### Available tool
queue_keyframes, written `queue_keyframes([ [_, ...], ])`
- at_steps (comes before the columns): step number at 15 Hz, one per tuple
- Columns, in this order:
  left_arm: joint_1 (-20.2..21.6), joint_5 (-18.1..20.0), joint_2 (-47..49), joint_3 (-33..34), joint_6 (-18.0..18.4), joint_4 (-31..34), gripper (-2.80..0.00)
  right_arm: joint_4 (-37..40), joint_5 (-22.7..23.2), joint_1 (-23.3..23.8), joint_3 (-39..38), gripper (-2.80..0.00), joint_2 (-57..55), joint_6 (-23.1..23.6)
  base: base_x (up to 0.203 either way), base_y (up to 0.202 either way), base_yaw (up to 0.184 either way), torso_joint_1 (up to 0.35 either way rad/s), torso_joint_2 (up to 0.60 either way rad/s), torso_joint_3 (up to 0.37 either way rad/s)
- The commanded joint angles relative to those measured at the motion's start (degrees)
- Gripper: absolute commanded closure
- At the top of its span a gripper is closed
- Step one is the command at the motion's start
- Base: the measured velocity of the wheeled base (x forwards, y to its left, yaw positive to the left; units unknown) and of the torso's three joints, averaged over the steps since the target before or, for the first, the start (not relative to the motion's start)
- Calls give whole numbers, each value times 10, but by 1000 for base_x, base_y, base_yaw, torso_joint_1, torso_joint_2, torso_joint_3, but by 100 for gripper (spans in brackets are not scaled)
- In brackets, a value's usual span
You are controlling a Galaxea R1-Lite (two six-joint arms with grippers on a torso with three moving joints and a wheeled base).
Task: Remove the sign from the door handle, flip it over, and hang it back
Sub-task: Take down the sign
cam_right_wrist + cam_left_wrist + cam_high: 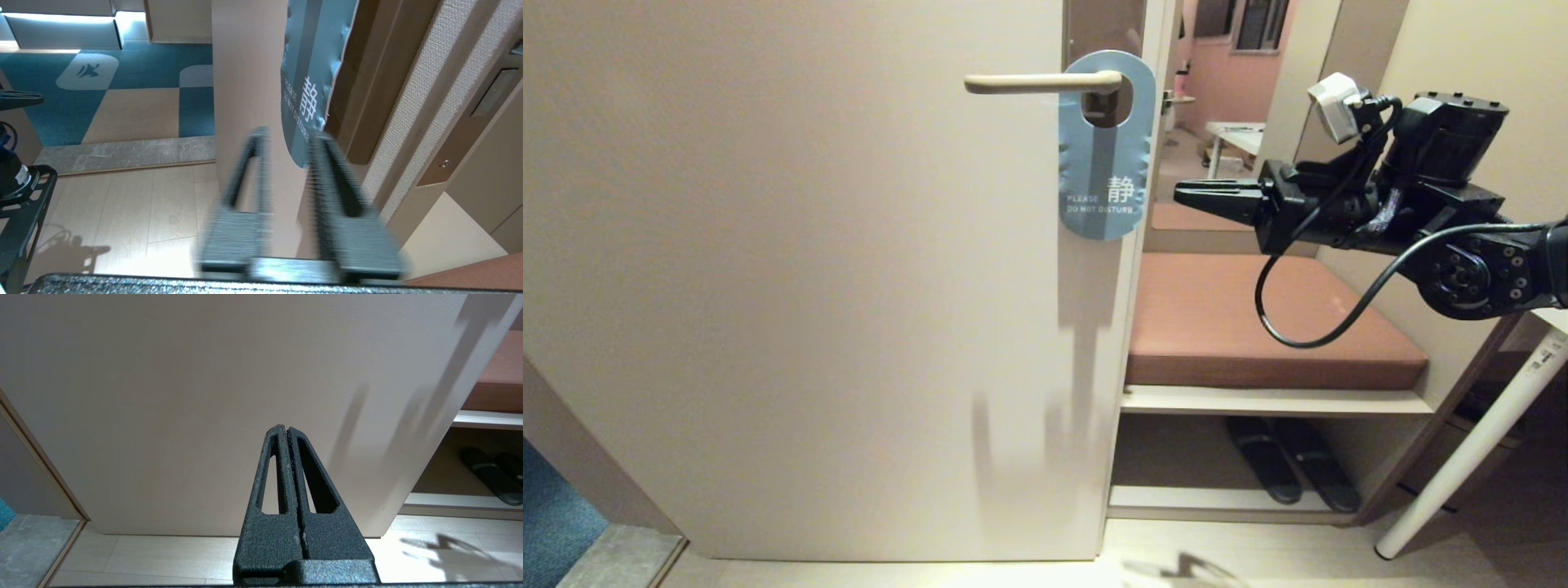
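The blue-grey sign (pixel 1094 171) hangs by its hole on the cream door handle (pixel 1045 82), white lettering facing me, close to the door's free edge. My right gripper (pixel 1181 194) is held level to the right of the sign, about level with its lower part, a short gap away from it. In the right wrist view the sign (pixel 314 61) hangs just beyond my right gripper (pixel 290 132), whose jaws stand apart with nothing between them. My left gripper (pixel 285 428) is shut and empty, low down, pointing at the bottom of the door.
The beige door (pixel 809 286) fills the left. Right of its edge is a bench with a brown cushion (pixel 1258 318), dark slippers (pixel 1290 465) under it. A white table leg (pixel 1478 441) slants at the right.
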State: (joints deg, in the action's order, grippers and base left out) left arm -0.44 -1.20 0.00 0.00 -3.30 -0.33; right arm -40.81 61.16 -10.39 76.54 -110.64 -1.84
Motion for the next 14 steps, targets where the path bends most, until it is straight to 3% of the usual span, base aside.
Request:
queue_keyframes([
  [1, 0, 0, 0, 0, 0, 0, 0, -2, 4, -1, 0, -280, 3, 0, 0, 0, 0, 0, 0, 0],
  [14, 0, 0, 0, 0, 0, 0, 0, -2, 11, -4, 1, -280, -12, 4, 0, 0, 0, 0, 0, 0],
])
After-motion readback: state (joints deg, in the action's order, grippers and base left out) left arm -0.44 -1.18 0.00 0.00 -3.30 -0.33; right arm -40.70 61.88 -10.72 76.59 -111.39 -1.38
